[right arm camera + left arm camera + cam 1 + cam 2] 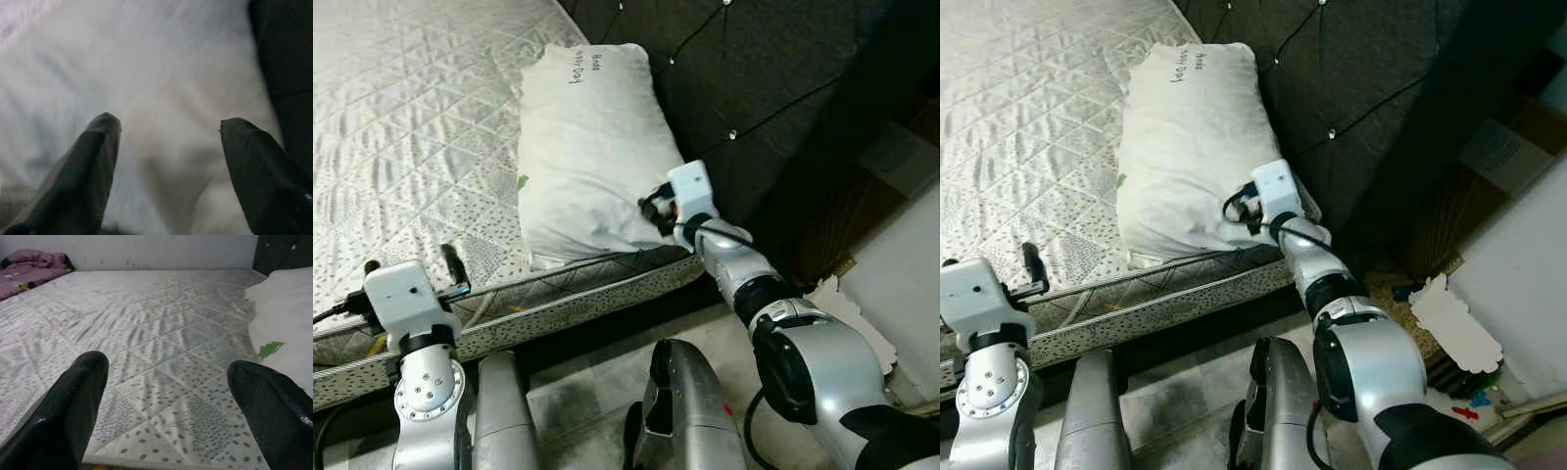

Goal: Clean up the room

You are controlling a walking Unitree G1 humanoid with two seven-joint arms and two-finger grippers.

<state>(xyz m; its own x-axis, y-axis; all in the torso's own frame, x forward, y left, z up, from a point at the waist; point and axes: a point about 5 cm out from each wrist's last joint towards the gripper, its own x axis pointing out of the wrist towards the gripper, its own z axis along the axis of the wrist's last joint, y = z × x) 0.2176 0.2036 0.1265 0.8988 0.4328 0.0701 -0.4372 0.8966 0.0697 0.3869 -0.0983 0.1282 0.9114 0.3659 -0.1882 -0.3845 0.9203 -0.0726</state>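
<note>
White and soft, the pillow (590, 147) lies on the mattress (411, 127) against the headboard (754, 88), where the right gripper (653, 210) (fingers spread apart) should pinch its light, yielding near corner.

1. Bed (411, 127): bare quilted mattress with a dotted pattern, filling the upper left of the head views.
2. White pillow (592, 157) lies on it, centre frame, against the dark tufted headboard (754, 88).
3. Pink bedding (29, 269) heaped at the far corner.
</note>
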